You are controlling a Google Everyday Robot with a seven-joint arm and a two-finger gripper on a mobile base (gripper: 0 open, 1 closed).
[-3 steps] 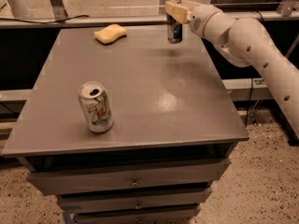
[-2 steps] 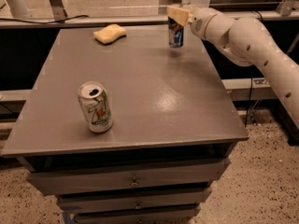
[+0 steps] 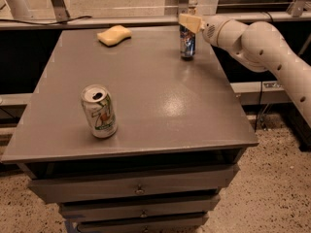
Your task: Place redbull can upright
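Observation:
The redbull can [image 3: 187, 43] is slim, blue and silver, and stands upright at the far right of the grey table [image 3: 146, 96]. Its base is at or just above the table top. My gripper [image 3: 189, 22] comes in from the right on the white arm [image 3: 262, 42] and is opening at the top of the redbull can. The gripper hides the can's top.
A white-and-green 7UP can [image 3: 99, 111] stands upright at the front left of the table. A yellow sponge [image 3: 114, 35] lies at the far edge. Drawers sit below the table top. A rail runs behind the table.
My gripper has moved down and slightly towards the camera with the redbull can, bringing it from above the table down to the table top. The 7UP can and the sponge have not moved.

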